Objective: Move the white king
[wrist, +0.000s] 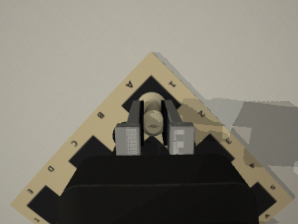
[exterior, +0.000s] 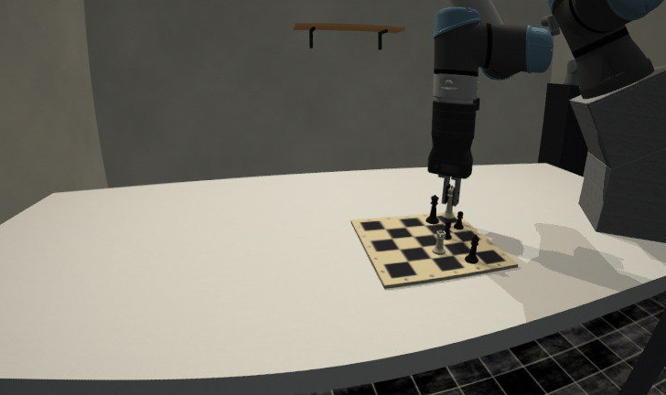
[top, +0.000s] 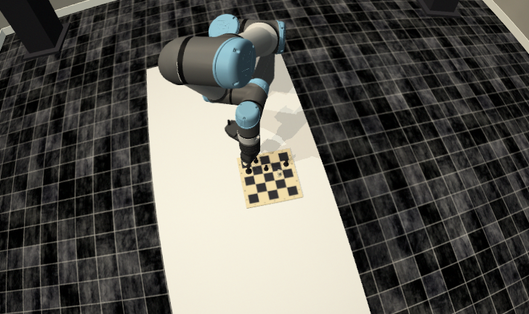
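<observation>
The white king (exterior: 449, 206), grasped between the fingers, stands low over the chessboard's (exterior: 426, 277) far corner square, so placing is in hand; next, release and lift straight up.

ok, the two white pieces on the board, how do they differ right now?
The king is clamped between the fingers at the far corner of the board; the rook stands free, nearer the middle. The king looks taller and slimmer than the shorter rook with its notched top. The king has black pieces close on both sides; the rook has one just behind it. Both are pale and upright.
</observation>
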Robot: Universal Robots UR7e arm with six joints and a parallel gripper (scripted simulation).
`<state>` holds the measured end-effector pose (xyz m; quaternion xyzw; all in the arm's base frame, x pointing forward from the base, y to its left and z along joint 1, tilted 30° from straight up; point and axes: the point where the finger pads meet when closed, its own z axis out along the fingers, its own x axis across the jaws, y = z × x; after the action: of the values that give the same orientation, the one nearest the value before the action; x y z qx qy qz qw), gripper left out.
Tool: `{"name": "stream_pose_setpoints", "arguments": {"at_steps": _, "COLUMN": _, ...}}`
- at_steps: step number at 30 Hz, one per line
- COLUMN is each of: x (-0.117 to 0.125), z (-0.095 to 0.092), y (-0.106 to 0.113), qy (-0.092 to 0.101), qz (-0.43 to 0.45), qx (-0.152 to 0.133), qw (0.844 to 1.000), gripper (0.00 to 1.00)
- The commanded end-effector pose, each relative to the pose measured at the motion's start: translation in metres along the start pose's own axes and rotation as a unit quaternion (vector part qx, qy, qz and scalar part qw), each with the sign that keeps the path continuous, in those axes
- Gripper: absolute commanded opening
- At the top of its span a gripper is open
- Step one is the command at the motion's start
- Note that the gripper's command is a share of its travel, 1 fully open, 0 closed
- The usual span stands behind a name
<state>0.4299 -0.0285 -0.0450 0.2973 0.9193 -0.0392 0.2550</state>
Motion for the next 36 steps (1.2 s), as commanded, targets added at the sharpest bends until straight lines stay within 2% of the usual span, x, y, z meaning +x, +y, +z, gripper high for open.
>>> {"name": "stream_pose_setpoints", "arguments": {"at_steps": 1, "x": -0.0002, "z": -0.0003, "y": 0.0002, "qy": 0.0, "qz": 0.0, "qx": 0.0, "qw": 1.0, "gripper": 0.0}}
{"name": "stream_pose_setpoints", "arguments": {"at_steps": 36, "x": -0.0003, "z": 0.0038, "y": 0.0002, "qy": 0.0, "qz": 0.0, "qx": 0.0, "qw": 1.0, "gripper": 0.0}}
